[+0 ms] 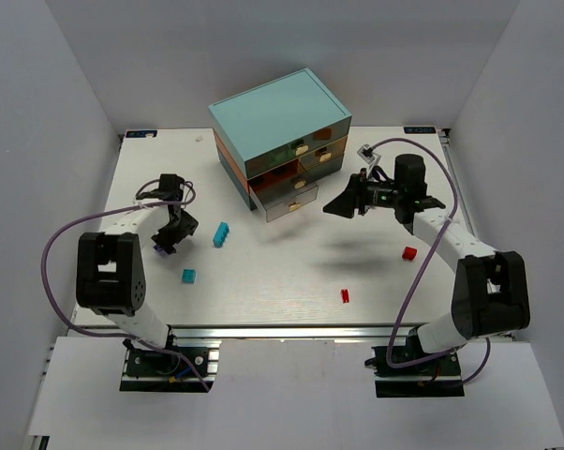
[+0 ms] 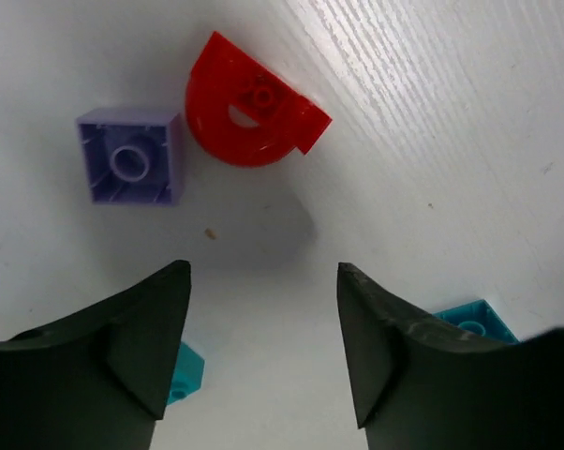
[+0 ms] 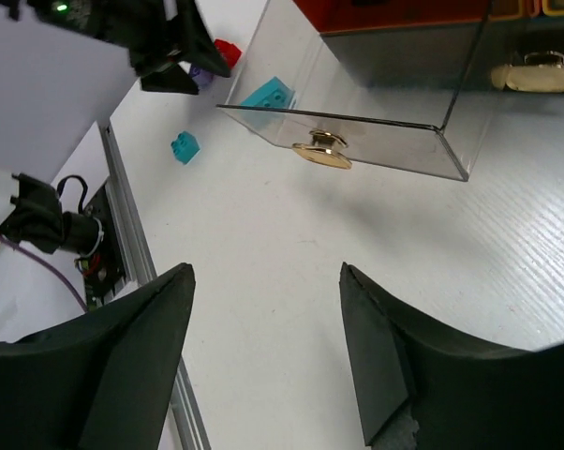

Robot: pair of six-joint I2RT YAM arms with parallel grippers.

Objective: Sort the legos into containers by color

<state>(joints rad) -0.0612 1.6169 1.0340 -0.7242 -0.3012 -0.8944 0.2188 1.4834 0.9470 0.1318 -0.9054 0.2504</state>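
**Top view**
- Table (image 1: 282, 272): white, walled on three sides.
- Chest (image 1: 282, 117): teal top, at the far middle. Its middle-level left drawer (image 1: 289, 204) is pulled out toward the near side.
- Left arm: rises from its near-left base, then its forearm runs far and right. The wrist is bent down over the table's left part.
- Left gripper (image 1: 163, 246): points down, low over the table.
- Right arm: rises from its near-right base, then its forearm runs far and left. The wrist is level.
- Right gripper (image 1: 331, 208): aims left at the drawer, just beside it.
- Long cyan brick (image 1: 222, 233): right of the left gripper.
- Small cyan brick (image 1: 188, 276): near side of the left gripper.
- Right red brick (image 1: 410, 252): beside the right forearm.
- Near red brick (image 1: 345, 295): close to the near edge.

**Left wrist view**
- Left gripper (image 2: 261, 272): jaws apart, only bare table between them.
- Lilac brick (image 2: 130, 157): hollow side up, just beyond the tips.
- Red half-round piece (image 2: 249, 112): just beside the lilac brick, not touching it.
- Cyan brick (image 2: 474, 319): partly hidden behind one finger.
- Cyan corner (image 2: 184, 370): shows behind the other finger.

**Right wrist view**
- Right gripper (image 3: 266, 272): jaws apart and holding nothing, aimed at the clear drawer (image 3: 376, 141).
- Knob (image 3: 321, 150): gold, on the drawer front.
- Long cyan brick (image 3: 268, 94): seen through the drawer's clear wall.
- Small cyan brick (image 3: 184, 145): left of the drawer on the table.
- Left gripper (image 3: 170, 47): beyond the small cyan brick.
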